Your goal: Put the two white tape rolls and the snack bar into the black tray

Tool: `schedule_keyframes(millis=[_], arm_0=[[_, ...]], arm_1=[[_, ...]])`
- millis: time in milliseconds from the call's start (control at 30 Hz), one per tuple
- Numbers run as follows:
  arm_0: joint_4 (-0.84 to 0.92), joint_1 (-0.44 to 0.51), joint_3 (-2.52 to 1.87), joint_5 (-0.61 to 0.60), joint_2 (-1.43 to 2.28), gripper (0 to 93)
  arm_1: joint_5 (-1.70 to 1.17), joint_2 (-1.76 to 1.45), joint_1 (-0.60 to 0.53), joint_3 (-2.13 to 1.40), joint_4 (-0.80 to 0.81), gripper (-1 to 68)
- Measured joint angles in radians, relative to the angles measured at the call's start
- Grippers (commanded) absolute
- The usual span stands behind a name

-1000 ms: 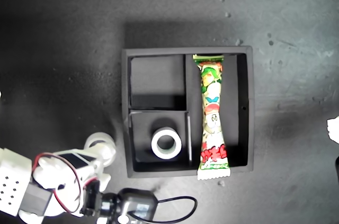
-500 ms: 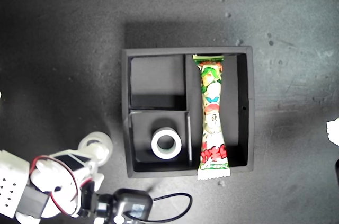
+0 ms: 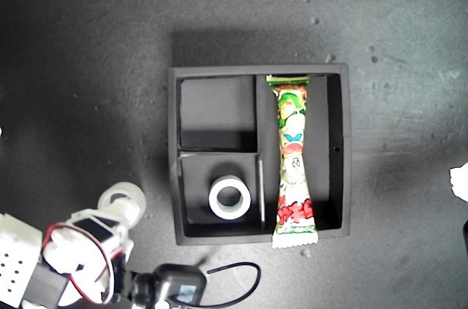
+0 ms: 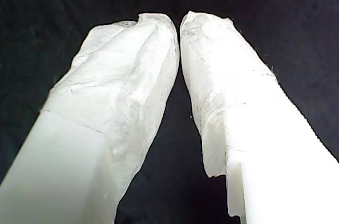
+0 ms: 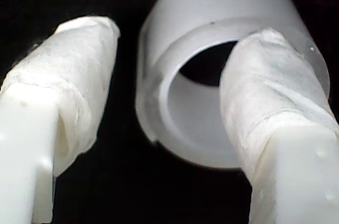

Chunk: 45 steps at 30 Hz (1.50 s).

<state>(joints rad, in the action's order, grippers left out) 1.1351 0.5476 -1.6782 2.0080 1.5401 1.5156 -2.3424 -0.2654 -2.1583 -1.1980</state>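
The black tray sits mid-table. In its long compartment lies the snack bar, one crimped end over the near wall. One white tape roll lies flat in a small square compartment. The other white tape roll is on the table outside the tray, towards the exterior view's lower left. My second gripper is open around its wall, one finger in the hole and the other finger outside with a gap. My first gripper is shut on nothing.
The tray's other small square compartment holds nothing. A black cable loops on the table by the second arm, near the exterior view's bottom edge. A white part of an arm shows at that view's right edge.
The second arm has drawn back towards the exterior view's lower left. The tape roll outside the tray has slid with it, farther from the tray.
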Motion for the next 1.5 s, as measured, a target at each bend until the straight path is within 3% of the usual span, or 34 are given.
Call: schedule_keyframes(millis=[533, 933, 1067, 1333, 1500], arm_0=[[0.074, 0.014, 0.052, 0.011, -0.011, 14.6], [-0.095, 0.006, -0.104, 0.029, -0.028, 14.1], [-0.135, -0.020, -0.166, 0.034, -0.034, 0.9], [-0.133, -0.072, -0.204, 0.031, 0.028, 0.0], [0.043, -0.153, -0.127, -0.071, 0.152, 0.0]], arm_1=[[0.000, 0.000, -0.012, 0.000, 0.000, -0.1], [0.000, 0.000, -0.014, 0.000, 0.006, -0.1], [0.000, 0.000, -0.020, 0.000, 0.009, -0.1], [0.000, 0.000, -0.025, -0.008, 0.046, -0.2], [0.000, 0.000, -0.025, -0.011, 0.055, -0.2]])
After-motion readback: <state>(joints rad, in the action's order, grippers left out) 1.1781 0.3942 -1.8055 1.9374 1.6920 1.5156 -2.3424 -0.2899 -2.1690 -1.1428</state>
